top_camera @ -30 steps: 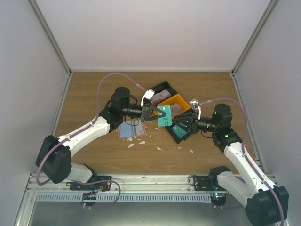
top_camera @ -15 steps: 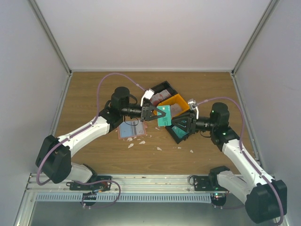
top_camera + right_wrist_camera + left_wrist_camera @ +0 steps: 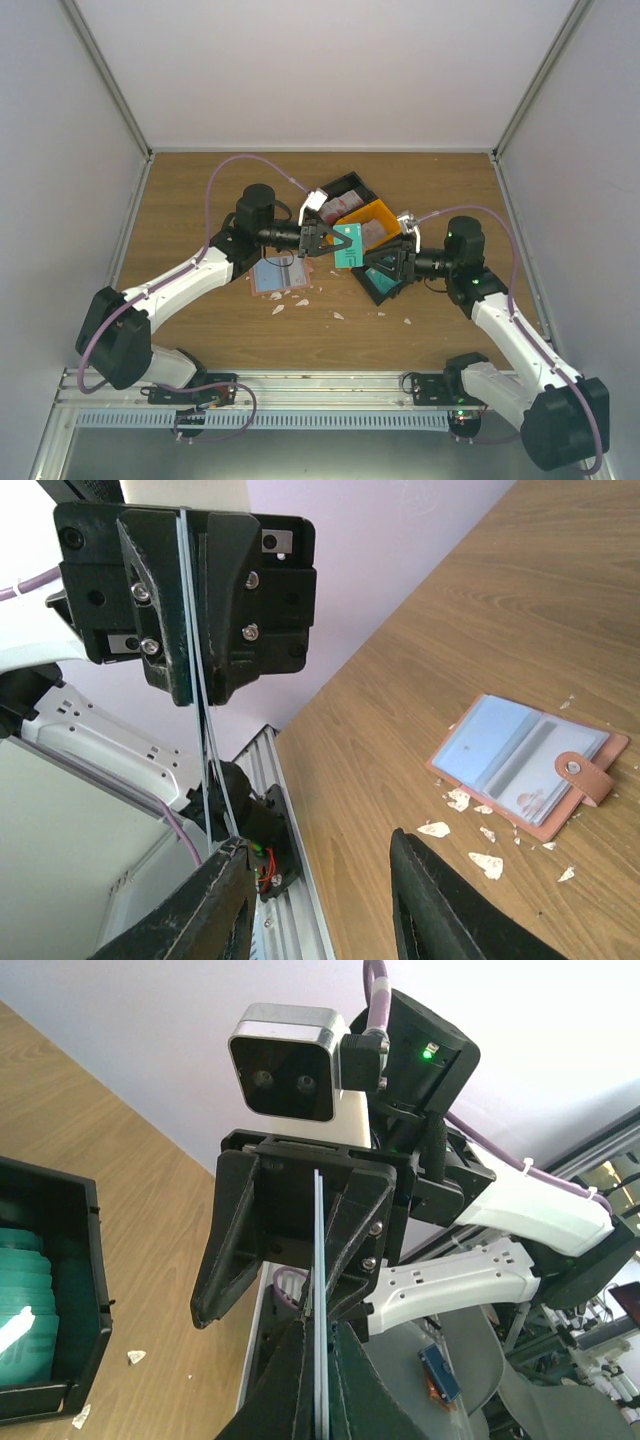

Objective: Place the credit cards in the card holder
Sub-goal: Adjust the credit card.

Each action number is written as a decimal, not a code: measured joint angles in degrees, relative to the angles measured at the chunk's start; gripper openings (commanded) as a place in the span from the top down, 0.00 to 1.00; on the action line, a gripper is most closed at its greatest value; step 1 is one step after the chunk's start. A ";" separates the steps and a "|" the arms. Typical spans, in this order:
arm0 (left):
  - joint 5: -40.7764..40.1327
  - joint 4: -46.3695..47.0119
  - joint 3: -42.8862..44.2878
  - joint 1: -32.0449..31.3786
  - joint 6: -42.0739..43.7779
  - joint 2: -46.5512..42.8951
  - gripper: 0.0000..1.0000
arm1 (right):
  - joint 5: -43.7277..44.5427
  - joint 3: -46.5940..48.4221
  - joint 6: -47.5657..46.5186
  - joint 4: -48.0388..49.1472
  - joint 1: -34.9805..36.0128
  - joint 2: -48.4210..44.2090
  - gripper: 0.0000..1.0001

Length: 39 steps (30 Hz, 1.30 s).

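Pinching teal card (image 3: 350,250) in left claw (image 3: 333,240), long axis near-to-far

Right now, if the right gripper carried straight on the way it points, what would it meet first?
Most likely the teal card, held edge-on by the left gripper. The open right gripper points at it; whether the card would slip between its fingers or strike one is unclear.
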 measured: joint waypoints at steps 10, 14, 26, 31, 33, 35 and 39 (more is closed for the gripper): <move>0.20 -0.02 0.00 -0.02 0.50 0.07 1.00 | 0.66 2.29 -0.68 -1.90 0.74 0.72 0.61; 0.20 -0.70 0.00 -0.02 1.03 0.07 1.00 | 1.27 2.84 -1.22 -3.30 1.27 1.42 0.61; 0.04 -1.05 0.02 -0.42 1.18 0.13 1.00 | 0.15 3.69 1.31 -0.11 3.78 3.72 0.68; 0.09 0.44 0.24 -0.39 -0.79 0.11 1.00 | -1.90 2.71 8.13 7.41 3.80 3.85 0.82; 0.04 0.98 0.31 -0.39 -1.68 0.11 1.00 | -2.58 2.47 10.75 9.94 3.89 3.85 0.89; -0.02 1.07 0.72 -0.24 -2.60 0.11 1.00 | -2.86 2.40 12.83 12.07 3.96 3.85 0.98; 0.00 0.98 1.11 0.39 -3.93 0.15 0.95 | -2.75 2.43 16.04 14.43 4.17 3.67 0.99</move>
